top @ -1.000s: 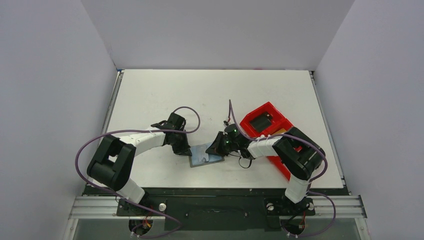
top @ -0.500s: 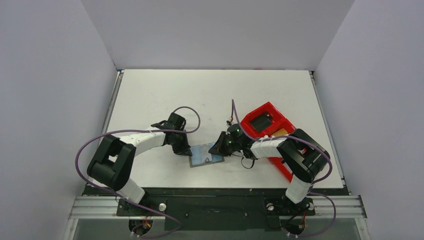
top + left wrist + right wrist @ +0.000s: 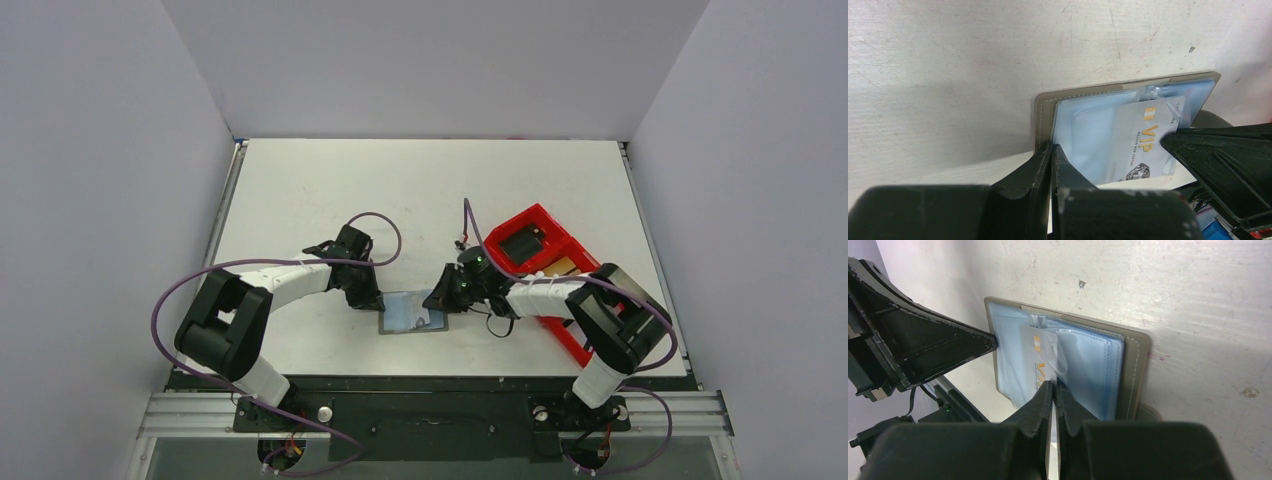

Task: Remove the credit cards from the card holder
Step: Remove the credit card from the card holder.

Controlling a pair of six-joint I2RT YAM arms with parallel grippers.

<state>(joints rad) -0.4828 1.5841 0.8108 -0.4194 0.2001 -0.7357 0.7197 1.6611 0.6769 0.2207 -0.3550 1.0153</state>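
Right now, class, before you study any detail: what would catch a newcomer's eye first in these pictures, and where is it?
The open card holder lies near the front edge of the table, with the left gripper and right gripper, both shut, meeting it from opposite sides. A pale card marked VIP sits tilted in its blue pockets, the right gripper's tip at its edge. Behind, on the right, sits a bright red tray.

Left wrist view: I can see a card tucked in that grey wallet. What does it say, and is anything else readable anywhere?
"VIP": gold letters on the credit card in the open card holder.
A small printed line beside "VIP": too small to read.
A few letters at the card's far edge: cut off and unreadable.
Right wrist view: only part of the gold lettering shows.
Top view: no readable text.
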